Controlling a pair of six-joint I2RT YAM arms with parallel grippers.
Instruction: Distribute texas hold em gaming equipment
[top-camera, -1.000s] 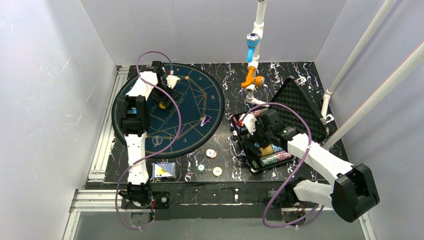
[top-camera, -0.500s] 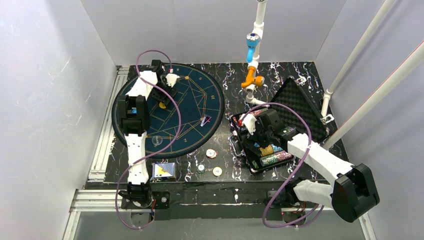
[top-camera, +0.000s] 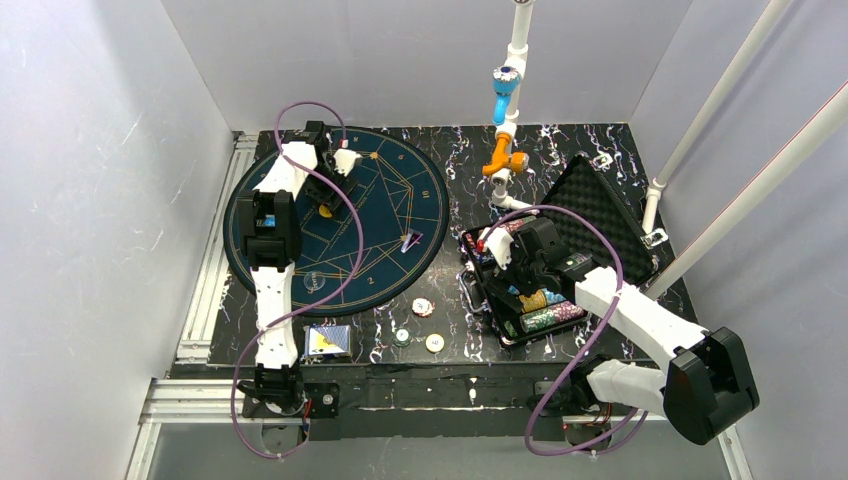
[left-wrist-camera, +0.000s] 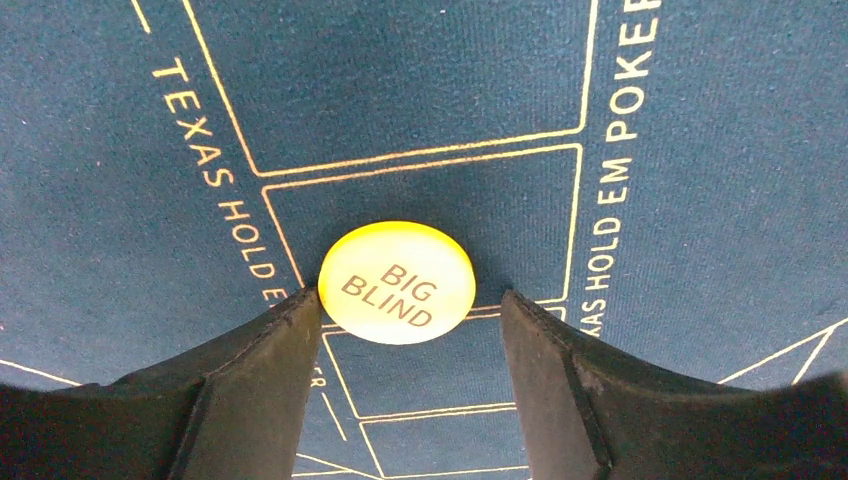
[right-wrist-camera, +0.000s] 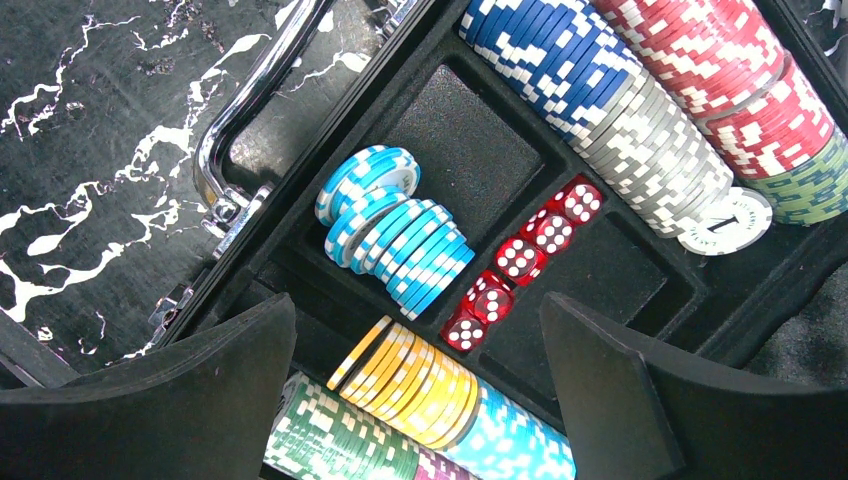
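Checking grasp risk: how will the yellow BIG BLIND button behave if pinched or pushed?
The BIG BLIND button looks rigid and thin, lying flat, so probably awkward to pinch. The felt mat likely resists sliding.

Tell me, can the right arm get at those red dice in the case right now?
Probably yes: the right gripper hangs open over the case, and the red dice lie uncovered, though light-blue chips crowd them closely.

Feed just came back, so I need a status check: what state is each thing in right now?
Big Blind button: flat on the mat, ungripped.
Left gripper: open, flanking it.
Case: lid open.
Right gripper: open, above it.
Light blue chips: leaning in their compartment.
Red dice: resting in a row.
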